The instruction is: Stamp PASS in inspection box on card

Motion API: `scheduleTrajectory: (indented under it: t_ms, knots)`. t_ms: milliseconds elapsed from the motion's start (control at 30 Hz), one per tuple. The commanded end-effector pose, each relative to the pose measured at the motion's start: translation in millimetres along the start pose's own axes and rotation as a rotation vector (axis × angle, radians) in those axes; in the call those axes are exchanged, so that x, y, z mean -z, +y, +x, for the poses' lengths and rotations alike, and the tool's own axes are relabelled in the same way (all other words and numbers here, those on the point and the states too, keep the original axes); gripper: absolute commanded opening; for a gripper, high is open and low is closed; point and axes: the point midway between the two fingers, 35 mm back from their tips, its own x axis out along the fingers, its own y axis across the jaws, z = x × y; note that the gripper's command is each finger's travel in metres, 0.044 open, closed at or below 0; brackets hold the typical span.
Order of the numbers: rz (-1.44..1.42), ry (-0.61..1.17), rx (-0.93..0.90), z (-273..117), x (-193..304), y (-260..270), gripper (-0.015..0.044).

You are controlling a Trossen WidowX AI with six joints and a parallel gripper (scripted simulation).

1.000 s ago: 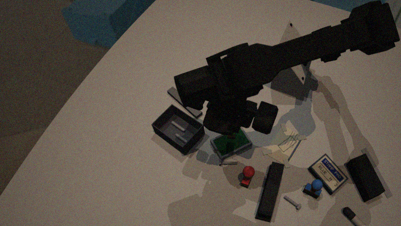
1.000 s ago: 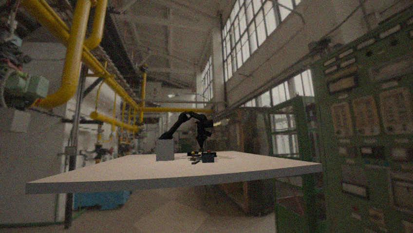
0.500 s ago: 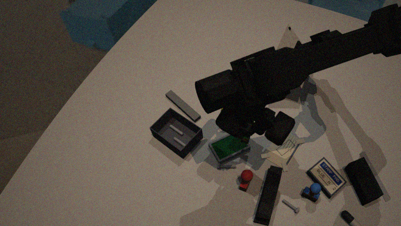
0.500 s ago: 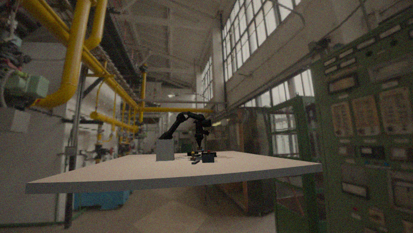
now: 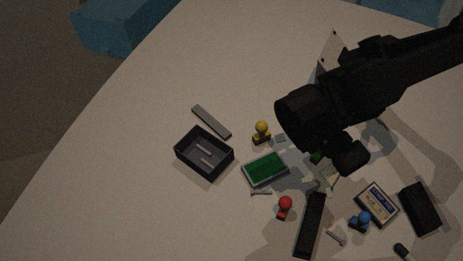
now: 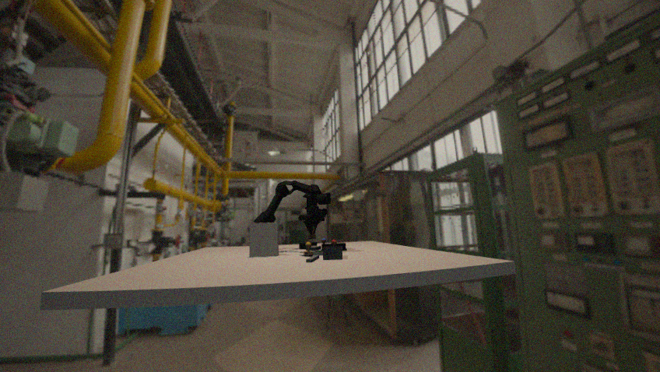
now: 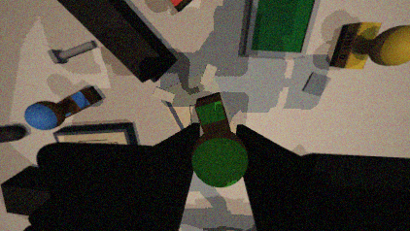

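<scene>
My gripper point(image 5: 321, 149) point(image 6: 312, 235) point(image 7: 218, 130) is shut on the green-knobbed stamp point(image 5: 315, 156) point(image 7: 220, 162). It holds the stamp above the bench beside the card. The cream card point(image 5: 333, 178) point(image 7: 182, 116) is partly hidden by gripper and shadow; thin box lines show on it, and any print cannot be made out. The open green ink pad point(image 5: 265, 167) point(image 7: 284, 24) lies to the left of the gripper in the top view. The yellow stamp point(image 5: 261, 126) point(image 7: 395, 46), red stamp point(image 5: 285, 203) and blue stamp point(image 5: 364, 218) point(image 7: 43, 116) stand on the bench.
A closed blue stamp pad point(image 5: 377, 206) lies near the blue stamp. A long black block point(image 5: 309, 226) point(image 7: 117, 39) lies by the card, another black block point(image 5: 420, 208) at the right. A dark tray point(image 5: 222, 166) holds two rods, beside a grey bar point(image 5: 212, 122). Bolts point(image 5: 334, 237) point(image 5: 261, 192) lie nearby.
</scene>
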Motion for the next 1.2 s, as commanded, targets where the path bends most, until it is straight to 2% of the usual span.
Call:
scheduleTrajectory:
  t_ms: [0,167,1167]
  knots:
    - [0.133,0.003,-0.003,0.9,21.9,10.1,0.0000]
    - [0.229,0.007,-0.002,2.5,36.5,14.8,0.0000]
    - [0.230,0.004,0.001,18.8,34.9,15.5,0.0000]
